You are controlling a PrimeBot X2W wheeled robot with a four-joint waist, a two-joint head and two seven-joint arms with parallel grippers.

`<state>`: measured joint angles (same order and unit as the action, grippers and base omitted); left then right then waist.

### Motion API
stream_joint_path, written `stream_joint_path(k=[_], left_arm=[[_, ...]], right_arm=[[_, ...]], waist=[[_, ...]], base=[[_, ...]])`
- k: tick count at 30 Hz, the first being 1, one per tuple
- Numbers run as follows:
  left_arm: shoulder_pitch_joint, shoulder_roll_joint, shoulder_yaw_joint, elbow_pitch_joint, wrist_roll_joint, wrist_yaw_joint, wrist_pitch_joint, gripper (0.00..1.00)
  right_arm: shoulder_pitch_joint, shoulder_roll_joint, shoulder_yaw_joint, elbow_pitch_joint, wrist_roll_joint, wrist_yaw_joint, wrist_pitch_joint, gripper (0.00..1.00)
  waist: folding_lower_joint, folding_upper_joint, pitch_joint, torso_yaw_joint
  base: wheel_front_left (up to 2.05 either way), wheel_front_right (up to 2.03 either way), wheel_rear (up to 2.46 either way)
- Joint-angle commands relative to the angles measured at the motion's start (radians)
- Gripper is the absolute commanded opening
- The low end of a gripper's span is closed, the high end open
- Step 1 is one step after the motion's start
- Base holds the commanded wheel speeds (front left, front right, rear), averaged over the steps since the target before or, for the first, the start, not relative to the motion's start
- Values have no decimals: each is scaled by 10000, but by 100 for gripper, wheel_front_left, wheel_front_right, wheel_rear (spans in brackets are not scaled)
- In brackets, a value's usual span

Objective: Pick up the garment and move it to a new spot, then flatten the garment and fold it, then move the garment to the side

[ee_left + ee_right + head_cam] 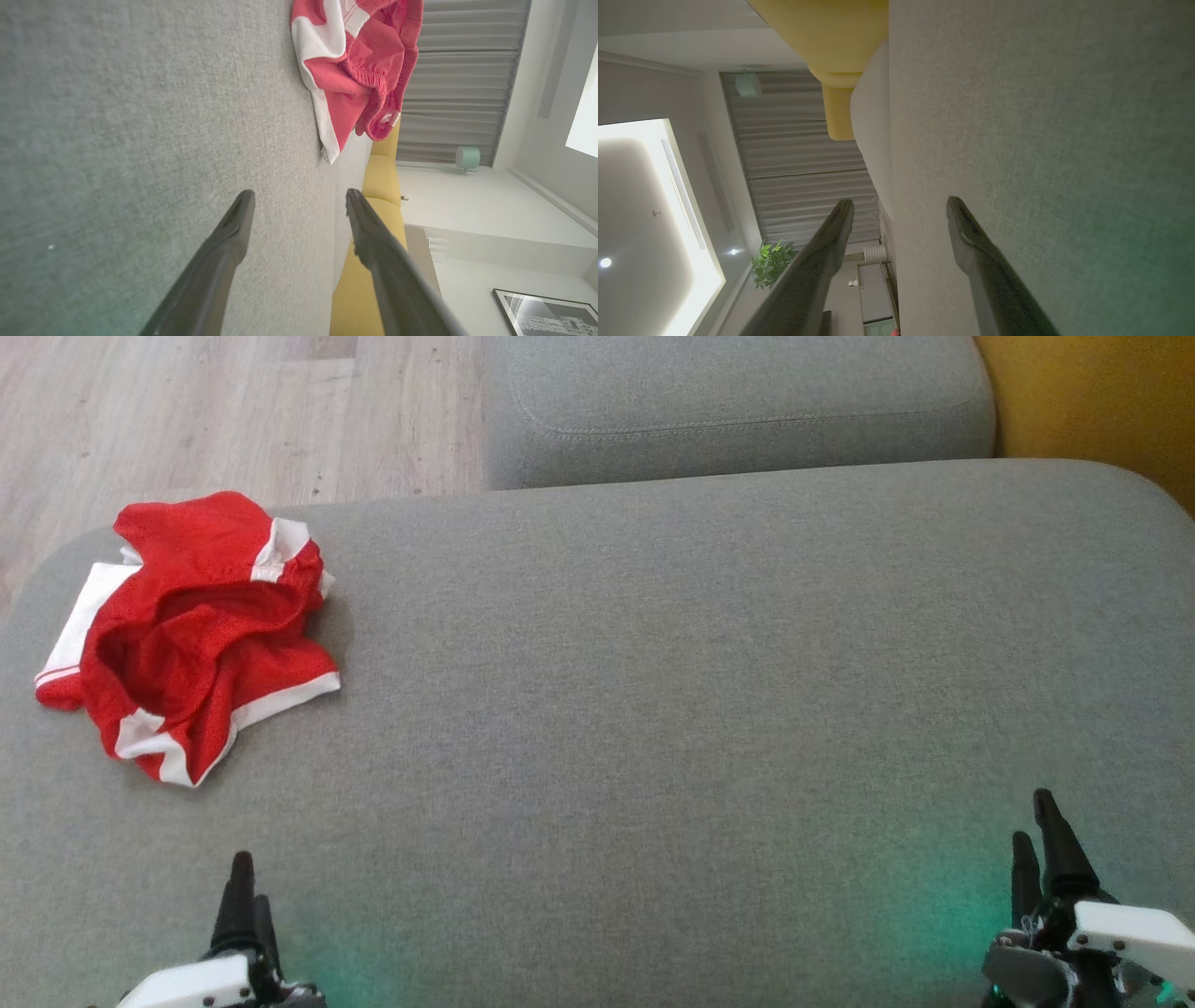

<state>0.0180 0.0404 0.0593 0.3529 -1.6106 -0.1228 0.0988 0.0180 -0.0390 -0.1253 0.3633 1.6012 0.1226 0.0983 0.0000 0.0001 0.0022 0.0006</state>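
The garment is a pair of red shorts with white trim, crumpled in a heap at the far left of the grey cushion. In the left wrist view the garment lies ahead of the fingers, beyond their tips. My left gripper sits at the lower left, below the garment and apart from it, open with nothing between its fingers. My right gripper sits at the lower right, far from the garment, also open and empty; bare cushion fabric shows between its fingers.
A second grey cushion lies behind the first, with a yellow sofa part at the top right. Wooden floor shows past the cushion's far left edge. A green glow falls on the fabric near both grippers.
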Motion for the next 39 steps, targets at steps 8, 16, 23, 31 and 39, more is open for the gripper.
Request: stream_joint_path(k=[8,16,23,31,39], left_arm=[[-395,41,-187,-596,325,52,-280,100],[-434,45,-356,-1006,1244,201,-517,100],[-473,49,-606,-1297,2340,306,-726,100],[-436,53,-891,-1506,3782,407,-963,100],[-354,61,-1143,-1574,5087,428,-1171,100]], right_arm=[[-399,-19,141,-518,-479,8,-298,100],[-396,-25,185,-827,-1713,14,-534,100],[-347,-31,333,-1164,-2906,18,-741,100],[-313,-38,578,-1362,-4180,23,-977,100],[-283,-44,835,-1437,-5311,28,-1182,100]], waist=[[0,-1,-16,17],[0,-1,-24,60],[0,-1,-17,117],[0,-1,-9,134],[0,-1,-17,157]], base=[[0,0,0],[0,0,0],[0,0,0],[0,0,0],[0,0,0]])
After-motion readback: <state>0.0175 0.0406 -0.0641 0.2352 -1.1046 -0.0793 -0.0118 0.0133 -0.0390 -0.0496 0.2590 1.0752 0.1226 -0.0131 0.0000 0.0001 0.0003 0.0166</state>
